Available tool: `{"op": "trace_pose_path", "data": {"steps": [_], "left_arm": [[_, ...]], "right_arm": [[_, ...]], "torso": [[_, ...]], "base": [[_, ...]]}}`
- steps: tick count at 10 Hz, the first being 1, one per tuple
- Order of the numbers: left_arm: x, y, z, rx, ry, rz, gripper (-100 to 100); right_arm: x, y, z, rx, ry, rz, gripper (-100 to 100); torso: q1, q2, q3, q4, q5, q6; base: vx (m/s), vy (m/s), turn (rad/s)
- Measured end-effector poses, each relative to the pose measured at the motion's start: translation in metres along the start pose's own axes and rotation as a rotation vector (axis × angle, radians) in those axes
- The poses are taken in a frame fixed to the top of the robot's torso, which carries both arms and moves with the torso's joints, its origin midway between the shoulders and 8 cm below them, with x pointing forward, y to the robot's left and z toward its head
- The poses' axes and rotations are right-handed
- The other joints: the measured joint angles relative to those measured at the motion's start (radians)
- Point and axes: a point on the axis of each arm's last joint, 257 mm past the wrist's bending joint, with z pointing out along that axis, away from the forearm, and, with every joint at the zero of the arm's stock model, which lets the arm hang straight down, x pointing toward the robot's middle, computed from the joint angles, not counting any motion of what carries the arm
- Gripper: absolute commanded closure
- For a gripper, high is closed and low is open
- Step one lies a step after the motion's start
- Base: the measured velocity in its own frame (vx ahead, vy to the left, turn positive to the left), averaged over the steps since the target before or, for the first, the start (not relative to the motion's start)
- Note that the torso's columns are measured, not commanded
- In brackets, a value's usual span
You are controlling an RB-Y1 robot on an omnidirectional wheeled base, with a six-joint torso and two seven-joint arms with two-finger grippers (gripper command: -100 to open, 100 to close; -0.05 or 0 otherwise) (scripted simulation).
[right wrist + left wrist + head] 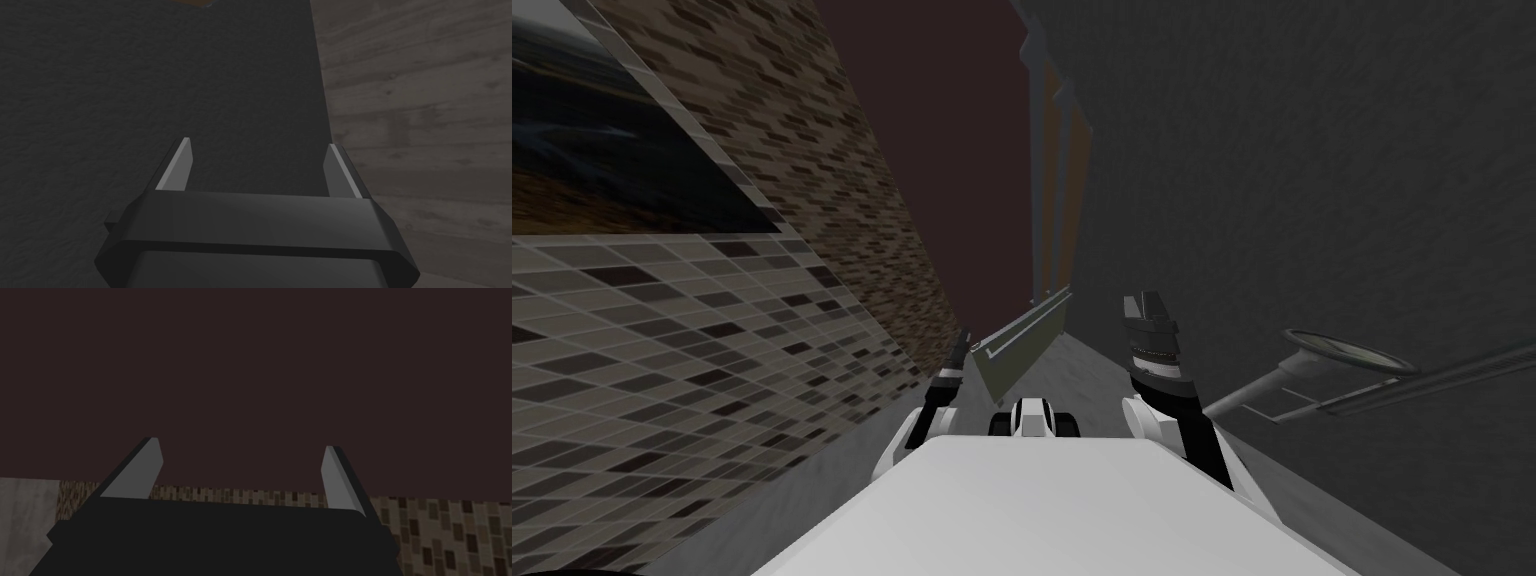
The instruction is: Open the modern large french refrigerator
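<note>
A large dark grey, rough-textured wall fills the right side of the head view. The refrigerator's long light grey handle bars (1442, 380) stand upright at the centre. My right gripper (1144, 305) is raised close to this wall, right of the bars and apart from them. In the right wrist view my right gripper (260, 150) stands open, nothing between its fingers, facing the same dark grey surface (175, 75). My left gripper (962, 350) is low by the tiled wall; in its wrist view my left gripper (242, 450) is open and empty before a dark maroon surface (250, 363).
A brown-and-beige tiled wall (712, 330) with a framed picture (602, 130) is close on the left. A dark maroon wall (952, 150) lies ahead. A slanted olive-grey panel (1027, 340) sits between the arms. A round grey disc on a stem (1347, 352) juts out by other grey bars low on the right. Grey wood-grain floor (425, 125).
</note>
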Motion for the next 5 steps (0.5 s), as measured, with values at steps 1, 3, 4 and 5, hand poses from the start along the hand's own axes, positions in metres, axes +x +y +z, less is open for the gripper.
{"op": "trace_pose_path", "data": {"steps": [1, 3, 4, 5], "left_arm": [[0.001, 0.006, 0.000, -0.012, 0.003, 0.000, -100], [0.004, 0.019, -0.003, -0.040, 0.008, -0.003, -100], [0.006, 0.025, -0.004, -0.049, 0.009, -0.003, -100], [0.006, 0.032, -0.008, -0.067, 0.013, -0.004, -100]], "right_arm": [[0.000, 0.000, 0.000, 0.000, 0.000, 0.000, 0], [0.000, 0.000, 0.000, 0.000, 0.000, 0.000, 0], [0.000, 0.000, 0.000, 0.000, 0.000, 0.000, 0], [0.000, 0.000, 0.000, 0.000, 0.000, 0.000, 0]], "torso": [[0.001, -0.001, -0.001, -0.001, 0.001, 0.000], [0.001, -0.001, -0.001, -0.001, 0.000, 0.000], [0.001, -0.002, -0.001, -0.001, 0.001, 0.000], [0.000, -0.001, 0.000, 0.000, 0.000, 0.000]], "base": [[-0.006, -0.013, 0.002], [-0.002, -0.012, 0.002], [0.000, -0.016, -0.006], [-0.001, -0.011, 0.011]]}}
